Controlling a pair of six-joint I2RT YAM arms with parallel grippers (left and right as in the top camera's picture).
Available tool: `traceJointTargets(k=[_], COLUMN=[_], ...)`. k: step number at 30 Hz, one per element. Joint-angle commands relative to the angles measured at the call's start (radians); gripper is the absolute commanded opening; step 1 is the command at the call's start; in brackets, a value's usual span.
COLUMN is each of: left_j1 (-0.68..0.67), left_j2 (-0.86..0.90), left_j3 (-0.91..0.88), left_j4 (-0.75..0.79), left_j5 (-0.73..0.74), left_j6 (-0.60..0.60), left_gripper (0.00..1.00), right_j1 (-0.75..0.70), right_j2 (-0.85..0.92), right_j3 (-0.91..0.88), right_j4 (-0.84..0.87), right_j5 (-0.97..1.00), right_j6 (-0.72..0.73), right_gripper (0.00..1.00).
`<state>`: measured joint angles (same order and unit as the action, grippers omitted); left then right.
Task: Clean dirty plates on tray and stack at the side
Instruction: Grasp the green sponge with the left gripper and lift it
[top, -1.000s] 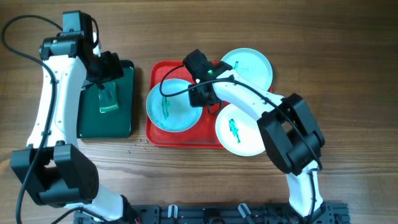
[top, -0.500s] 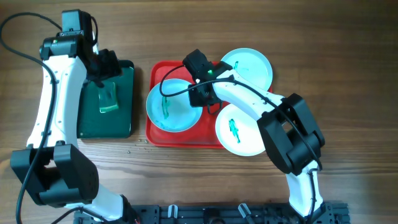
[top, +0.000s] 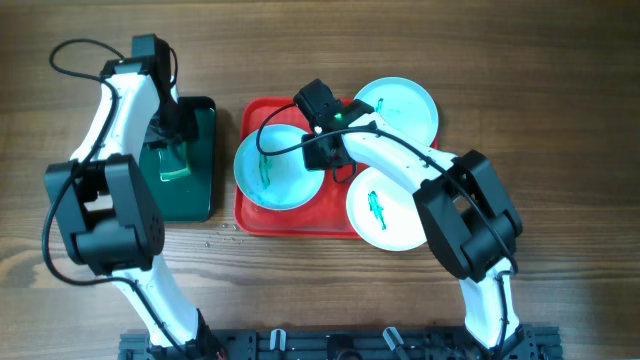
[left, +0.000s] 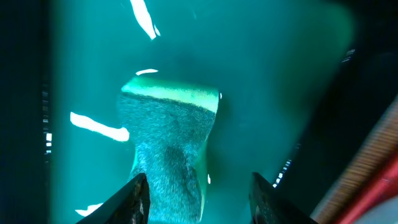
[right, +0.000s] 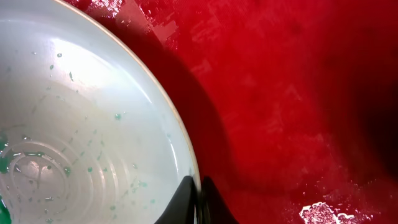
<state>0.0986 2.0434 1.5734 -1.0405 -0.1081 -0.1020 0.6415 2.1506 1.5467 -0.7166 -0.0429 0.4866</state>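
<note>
Overhead: my right gripper (top: 324, 155) pinches the inner edge of the aqua plate (top: 272, 182) at the left end of the red tray (top: 300, 226), I judge to steady it for wiping. The far plate (top: 402, 104) and near plate (top: 388, 216) overhang the tray's right side (both smeared). My left gripper (top: 172, 133) hangs over the green tray (top: 196, 192).

Left wrist: my fingers (left: 138, 194) stand apart, the sponge (left: 171, 140) between them, unclamped.

Right wrist: my fingers (right: 186, 200) are closed on the plate's rim, one inside, one outside.
</note>
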Motion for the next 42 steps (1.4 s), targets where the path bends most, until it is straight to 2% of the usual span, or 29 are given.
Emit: traceJointTargets(k=[1, 4, 6, 9, 12, 17, 22, 24, 25, 26, 27, 32, 35, 38, 42], left_j1=[0.013, 0.020, 0.029, 0.056, 0.073, 0.073, 0.072, 0.072, 0.072, 0.072, 0.072, 0.071, 0.071, 0.058, -0.006], left_j2=[0.034, 0.039, 0.035, 0.029, 0.031, 0.031, 0.031, 0.031, 0.031, 0.031, 0.031, 0.024, -0.029, -0.129, -0.224], left_j3=[-0.006, -0.017, -0.016, -0.016, -0.023, -0.111, -0.113, -0.113, -0.117, -0.126, -0.135, -0.161, -0.095, -0.013, -0.004], left_j4=[-0.014, -0.024, -0.035, -0.068, -0.063, 0.082, 0.122, 0.104, 0.098, 0.098, 0.104, 0.132, 0.081, 0.015, -0.015], left_j5=[-0.013, -0.014, -0.036, -0.071, -0.045, 0.121, 0.120, 0.119, 0.119, 0.119, 0.119, 0.121, 0.201, 0.269, 0.321], left_j6=[0.000, -0.011, -0.014, -0.103, -0.113, 0.077, 0.089, 0.088, 0.087, 0.087, 0.087, 0.057, 0.042, 0.050, 0.050], left_gripper=[0.47, 0.39, 0.38, 0.33, 0.31, 0.33, 0.31, 0.24, 0.19, 0.06, 0.04, 0.04, 0.04, 0.04, 0.04], right_j1=[0.001, 0.001, 0.001, 0.001, 0.001, 0.001, 0.001, 0.001, 0.001, 0.001, 0.001, 0.001, 0.000, -0.024, -0.076], right_j2=[0.039, 0.039, 0.039, 0.039, 0.039, 0.039, 0.039, 0.039, 0.039, 0.039, 0.039, 0.039, 0.038, 0.038, 0.033], right_j3=[-0.024, -0.024, -0.024, -0.024, -0.024, -0.024, -0.024, -0.024, -0.024, -0.024, -0.024, -0.024, -0.024, -0.024, -0.024], right_j4=[0.010, 0.010, 0.010, 0.010, 0.010, 0.010, 0.010, 0.010, 0.010, 0.010, 0.010, 0.009, -0.001, 0.001, -0.037], right_j5=[0.032, 0.032, 0.032, 0.032, 0.032, 0.032, 0.032, 0.032, 0.032, 0.032, 0.032, 0.029, 0.011, -0.160, -0.222], right_j6=[0.011, 0.010, 0.010, 0.010, 0.010, 0.010, 0.011, 0.010, 0.011, 0.011, 0.010, 0.010, 0.006, -0.042, -0.033], right_gripper=[0.04, 0.04, 0.04, 0.04, 0.04, 0.04, 0.04, 0.04, 0.04, 0.04, 0.04, 0.04, 0.04, 0.04, 0.04])
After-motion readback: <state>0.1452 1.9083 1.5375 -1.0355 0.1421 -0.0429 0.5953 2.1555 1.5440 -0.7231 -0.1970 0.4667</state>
